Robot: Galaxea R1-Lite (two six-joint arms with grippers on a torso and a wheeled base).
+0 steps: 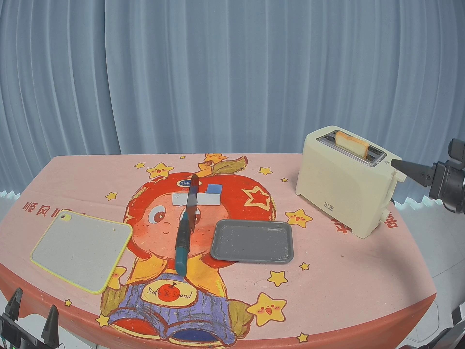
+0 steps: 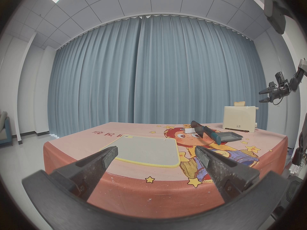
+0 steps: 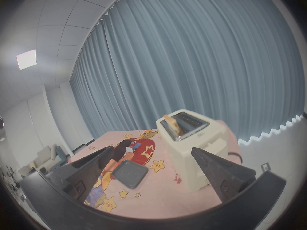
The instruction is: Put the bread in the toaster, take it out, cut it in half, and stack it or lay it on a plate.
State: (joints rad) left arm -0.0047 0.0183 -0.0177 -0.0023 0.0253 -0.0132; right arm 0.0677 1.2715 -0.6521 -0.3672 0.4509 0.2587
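I find the bread (image 1: 352, 144) standing upright in a slot of the cream toaster (image 1: 339, 185), its upper part showing above the top. The toaster sits at the right rear of the table (image 1: 348, 287), which carries a pink cartoon cloth.

The right gripper (image 3: 152, 149) hovers off the table's right edge, level with the toaster's top and just beside its right end, not touching it. Its fingers stand apart and hold nothing.

The left gripper (image 2: 155, 152) sits low at the near left corner, in front of the table edge and below it. Its fingers are likewise spread, with nothing between them. The cutting board (image 1: 80, 248), grey with a yellow rim, lies flat on the left of the table, just beyond that gripper.

The knife (image 1: 186, 229) lies at mid-table between the board and the plate (image 1: 252, 241). Its blade is propped on a white and blue rest (image 1: 203, 197), and its teal handle points toward me. The plate is a grey rectangular tray, bare, just right of the knife and well apart from the toaster.

A blue curtain (image 1: 232, 64) hangs behind the table.
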